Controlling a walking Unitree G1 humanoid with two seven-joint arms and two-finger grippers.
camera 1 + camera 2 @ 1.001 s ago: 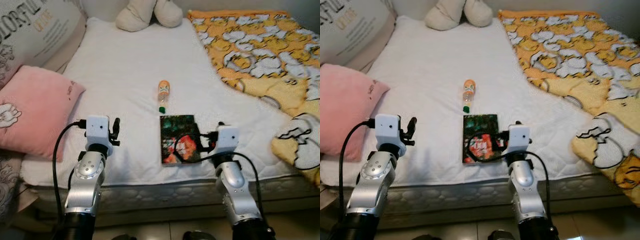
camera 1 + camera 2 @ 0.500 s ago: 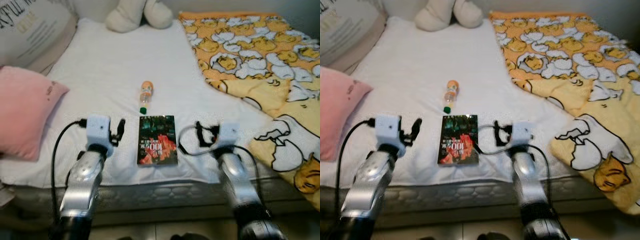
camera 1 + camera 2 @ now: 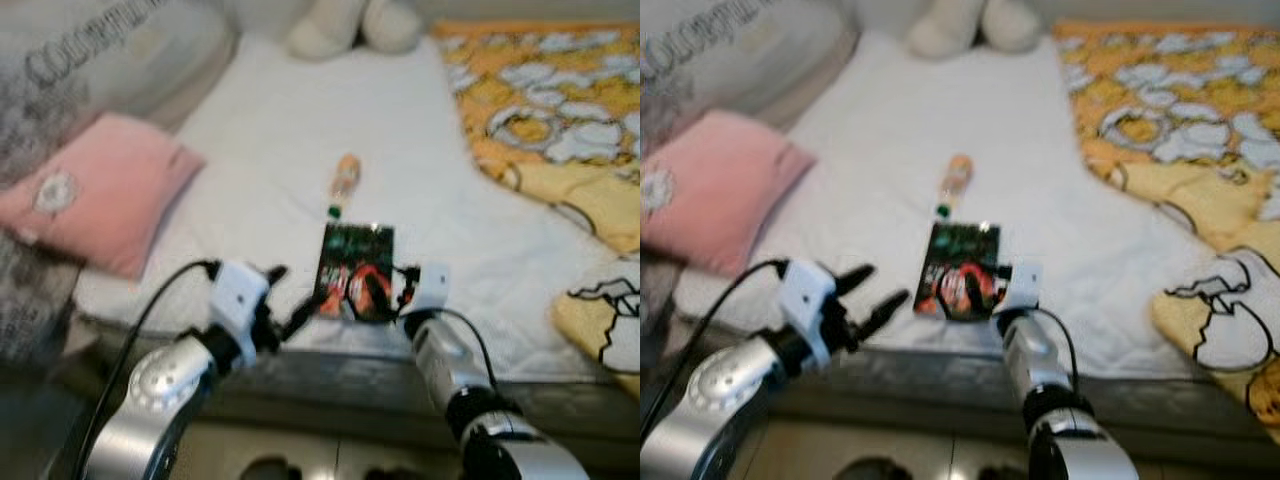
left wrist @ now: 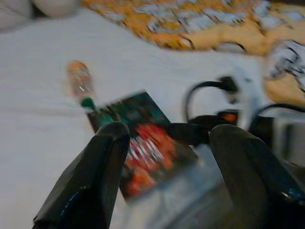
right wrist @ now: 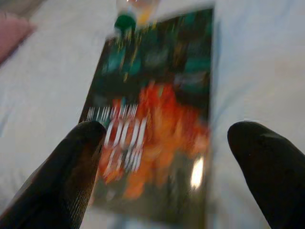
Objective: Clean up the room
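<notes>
While the head camera has swung and blurred since a moment ago, the book (image 3: 355, 272) lies unmoved near the front edge of the bed (image 3: 270, 140), just short of the small orange bottle (image 3: 344, 178). Right pincer (image 5: 176, 157) has come in over the book, fingers spread either side, not touching. Left pincer (image 3: 868, 292), spread too, now angles toward the book's left edge. Pink pillow (image 3: 105, 190) sits well left of the book. Likely a book pickup starting.
</notes>
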